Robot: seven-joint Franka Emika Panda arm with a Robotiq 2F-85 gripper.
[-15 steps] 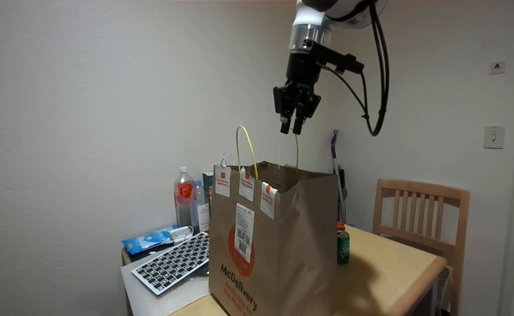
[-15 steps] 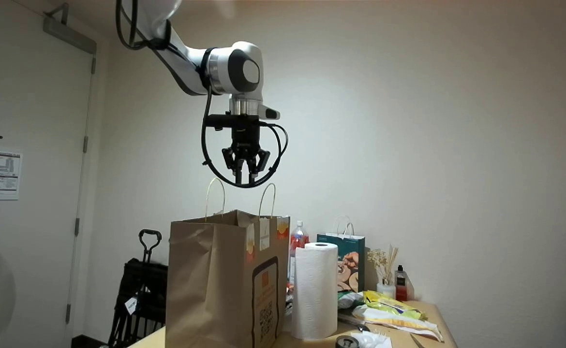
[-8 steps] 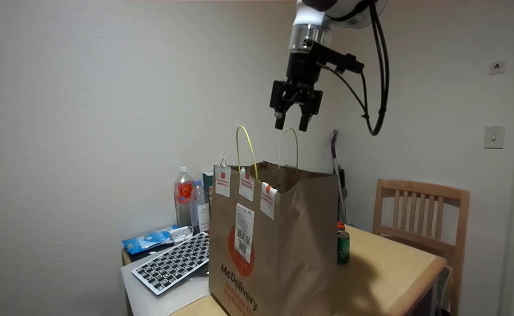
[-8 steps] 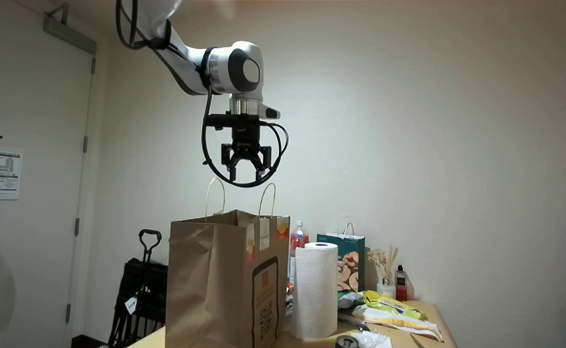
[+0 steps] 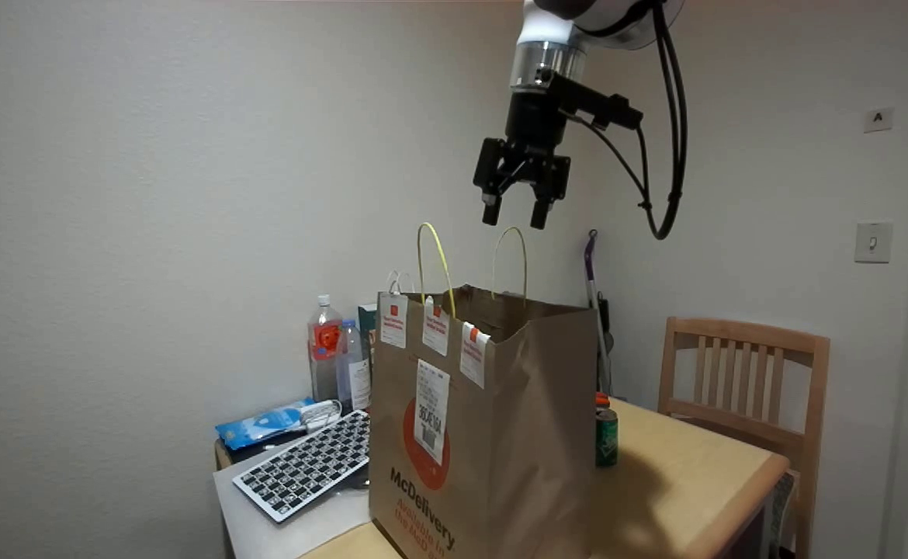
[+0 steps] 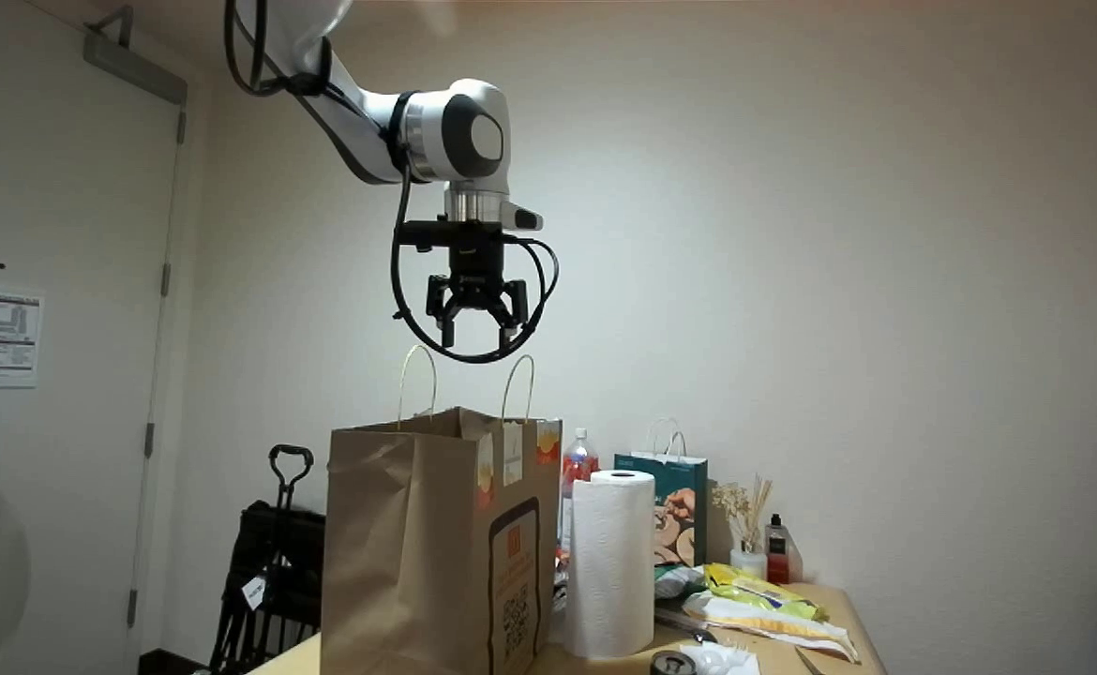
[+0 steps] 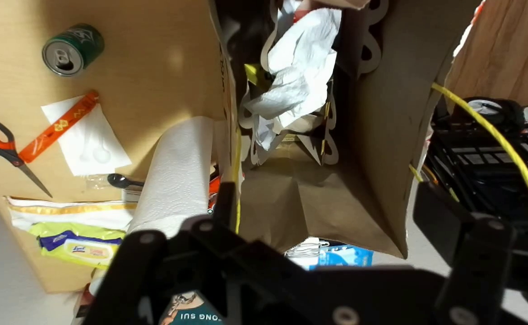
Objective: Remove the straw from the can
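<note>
In an exterior view, we see the gripper (image 5: 514, 215) hanging above the brown paper bag (image 5: 543, 419), its 2 fingers (image 5: 491, 213) well parted, with bare wall (image 5: 190, 155) showing through the gap. The small green can (image 5: 607, 437) stands upright on the table (image 5: 694, 458), partly behind the bag's edge. To the opposite side we make out a keyboard (image 5: 306, 466) near 2 bottles (image 5: 325, 341).

In an exterior view, we find a paper towel roll (image 6: 612, 567) upright beside the bag; only the can's dark top shows, cut by the frame's bottom.

In the wrist view, we look down into the bag at crumpled white paper (image 7: 304, 58). The can stands well apart from the bag, its opening facing up, with scissors (image 7: 2, 146) near it. Where the straw lies, we cannot tell.
</note>
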